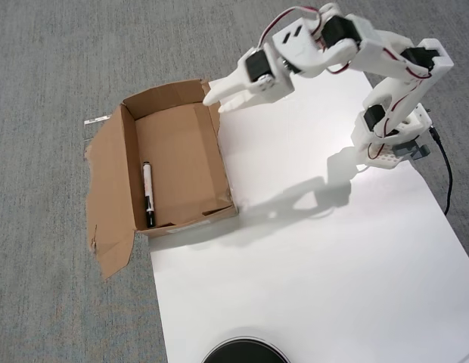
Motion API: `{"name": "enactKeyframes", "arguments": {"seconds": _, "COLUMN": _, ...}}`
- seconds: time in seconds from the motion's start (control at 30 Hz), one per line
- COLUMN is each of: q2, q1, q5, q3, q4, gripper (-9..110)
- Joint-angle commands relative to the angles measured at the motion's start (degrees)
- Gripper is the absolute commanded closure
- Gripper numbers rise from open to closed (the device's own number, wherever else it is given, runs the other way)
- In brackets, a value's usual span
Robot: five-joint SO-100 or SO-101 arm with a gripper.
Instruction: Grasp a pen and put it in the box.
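Bright, even light fills the overhead view, and the white sheet [310, 272] glares almost to blankness, brightest toward one o'clock. The arm [371, 60] throws a soft grey shadow toward seven o'clock, so light falls from the upper right. Focus is sharp throughout, with no evident edge distortion or motion blur.
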Motion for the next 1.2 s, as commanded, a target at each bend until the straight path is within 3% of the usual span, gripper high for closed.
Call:
{"name": "enactKeyframes", "arguments": {"seconds": 0.0, "q2": 10.02, "q1": 0.13, "q5": 0.22, "q3": -0.48, "q4": 5.1, "gripper": 88}}
{"name": "enactKeyframes", "arguments": {"seconds": 0.4, "q2": 22.32, "q1": -0.48, "q5": 0.22, "q3": 0.75, "q4": 15.38, "gripper": 88}}
{"name": "enactKeyframes", "arguments": {"seconds": 1.17, "q2": 52.12, "q1": -0.66, "q5": 0.13, "q3": 34.41, "q4": 16.17, "gripper": 88}}
